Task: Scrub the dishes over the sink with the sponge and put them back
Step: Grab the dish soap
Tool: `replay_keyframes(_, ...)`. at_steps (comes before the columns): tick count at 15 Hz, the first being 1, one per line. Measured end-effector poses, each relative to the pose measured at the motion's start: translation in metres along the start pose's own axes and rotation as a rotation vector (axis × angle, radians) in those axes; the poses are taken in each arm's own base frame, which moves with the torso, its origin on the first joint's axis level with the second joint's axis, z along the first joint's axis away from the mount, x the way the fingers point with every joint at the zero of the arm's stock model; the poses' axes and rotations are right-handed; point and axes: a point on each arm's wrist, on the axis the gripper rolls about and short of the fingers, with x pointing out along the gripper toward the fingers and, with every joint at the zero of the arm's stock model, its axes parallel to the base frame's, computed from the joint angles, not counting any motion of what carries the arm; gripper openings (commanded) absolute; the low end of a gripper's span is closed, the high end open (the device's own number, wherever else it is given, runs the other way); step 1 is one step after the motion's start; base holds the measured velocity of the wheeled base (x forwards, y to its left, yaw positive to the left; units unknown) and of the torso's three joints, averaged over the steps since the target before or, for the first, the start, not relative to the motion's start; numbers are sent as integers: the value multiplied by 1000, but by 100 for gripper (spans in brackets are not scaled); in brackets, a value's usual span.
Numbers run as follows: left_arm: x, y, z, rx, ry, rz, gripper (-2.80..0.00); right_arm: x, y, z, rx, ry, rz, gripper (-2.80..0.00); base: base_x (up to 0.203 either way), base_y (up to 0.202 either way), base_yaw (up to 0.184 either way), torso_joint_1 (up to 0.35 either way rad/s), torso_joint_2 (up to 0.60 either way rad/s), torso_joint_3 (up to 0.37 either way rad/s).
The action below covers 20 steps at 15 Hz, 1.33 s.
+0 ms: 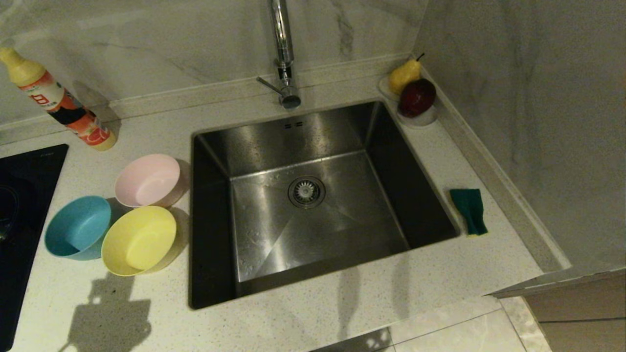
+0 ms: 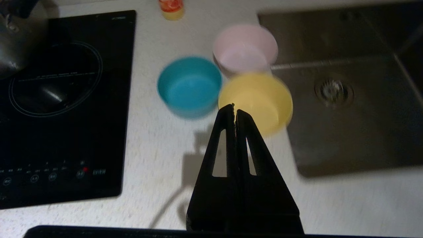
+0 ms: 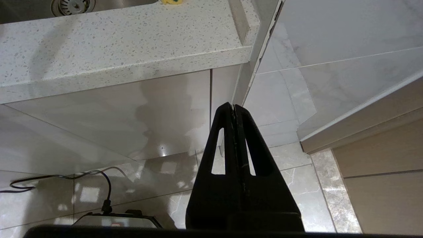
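Three bowls stand on the counter left of the sink (image 1: 210, 161): a pale pink one (image 1: 147, 181), a light blue one (image 1: 78, 227) and a yellow one (image 1: 139, 240). The sponge (image 1: 469, 210), green face up, lies on the counter right of the sink. Neither arm shows in the head view. In the left wrist view my left gripper (image 2: 234, 109) is shut and empty, above the counter short of the yellow bowl (image 2: 264, 96), with the blue (image 2: 190, 84) and pink (image 2: 244, 49) bowls beyond. My right gripper (image 3: 233, 107) is shut, hanging below the counter edge in front of the cabinet.
A tall chrome tap (image 1: 283, 58) rises behind the sink. A detergent bottle (image 1: 56, 98) leans at the back left. A black induction hob (image 2: 59, 109) with a kettle (image 2: 16, 36) lies left of the bowls. A white dish with a pear and dark fruit (image 1: 413, 95) sits in the back right corner.
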Motion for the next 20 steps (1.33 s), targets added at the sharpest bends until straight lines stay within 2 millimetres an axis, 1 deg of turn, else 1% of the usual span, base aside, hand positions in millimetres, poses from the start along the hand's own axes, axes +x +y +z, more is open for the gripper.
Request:
replay_keyframes(1,11,-1,13,-26,18,17,-280,0,0,0,0,0,0,-280,0,0,0,0,0,0)
replay_keyframes(3,44,-4,42,-95,59,60,-280,0,0,0,0,0,0,-280,0,0,0,0,0,0)
replay_keyframes(5,83,-9,62,-163,98,108,-280,0,0,0,0,0,0,-280,0,0,0,0,0,0)
replay_keyframes(6,106,-11,68,-189,112,136,-280,0,0,0,0,0,0,-280,0,0,0,0,0,0)
replay_keyframes(9,177,-19,76,-220,114,242,-280,0,0,0,1,0,0,-280,0,0,0,0,0,0)
replay_keyframes(11,219,-23,75,-230,95,310,-280,0,0,0,0,0,0,-280,0,0,0,0,0,0)
replay_keyframes(12,239,-25,71,-231,89,339,-280,0,0,0,0,0,0,-280,0,0,0,0,0,0)
replay_keyframes(13,257,-26,65,-232,84,360,0,0,0,0,0,0,0,-280,0,0,0,0,0,0)
replay_keyframes(16,302,-26,51,-237,25,434,0,0,0,0,0,0,0,-280,0,0,0,0,0,0)
replay_keyframes(18,321,-24,43,-242,-11,458,0,0,0,0,0,0,-1,-280,0,0,0,0,0,0)
replay_keyframes(20,334,-23,36,-247,-37,461,0,0,0,0,0,0,0,-280,0,0,0,0,0,0)
